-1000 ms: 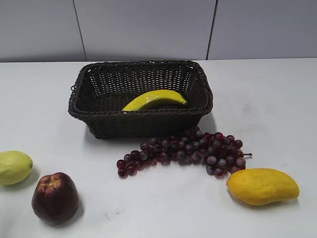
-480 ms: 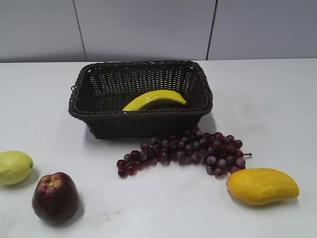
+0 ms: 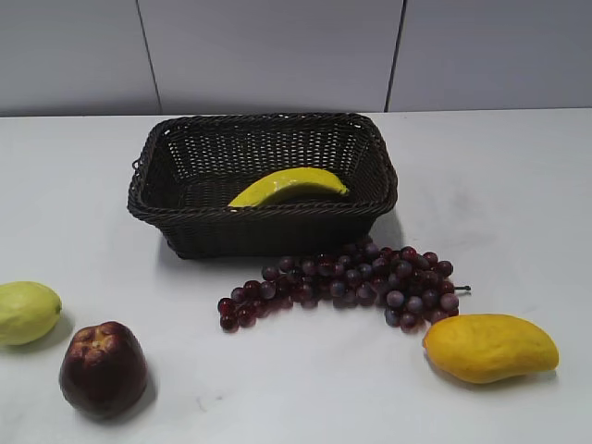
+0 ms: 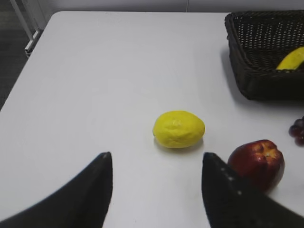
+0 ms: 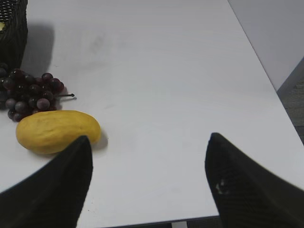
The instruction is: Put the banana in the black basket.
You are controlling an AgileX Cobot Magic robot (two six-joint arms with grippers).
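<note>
The banana (image 3: 289, 186) lies inside the black basket (image 3: 264, 215), leaning against its near wall. In the left wrist view the basket (image 4: 266, 83) is at the top right with the banana's tip (image 4: 292, 59) showing. In the right wrist view only a corner of the basket (image 5: 12, 33) shows at the top left. My left gripper (image 4: 156, 161) is open and empty above the table's left side. My right gripper (image 5: 149, 145) is open and empty above the table's right front edge. Neither gripper shows in the exterior view.
A bunch of dark grapes (image 3: 351, 282) lies in front of the basket. An orange-yellow mango (image 3: 490, 347) lies front right. A pale green fruit (image 3: 26, 312) and a dark red apple (image 3: 103, 367) sit front left. The table's right edge (image 5: 266, 80) is close to my right gripper.
</note>
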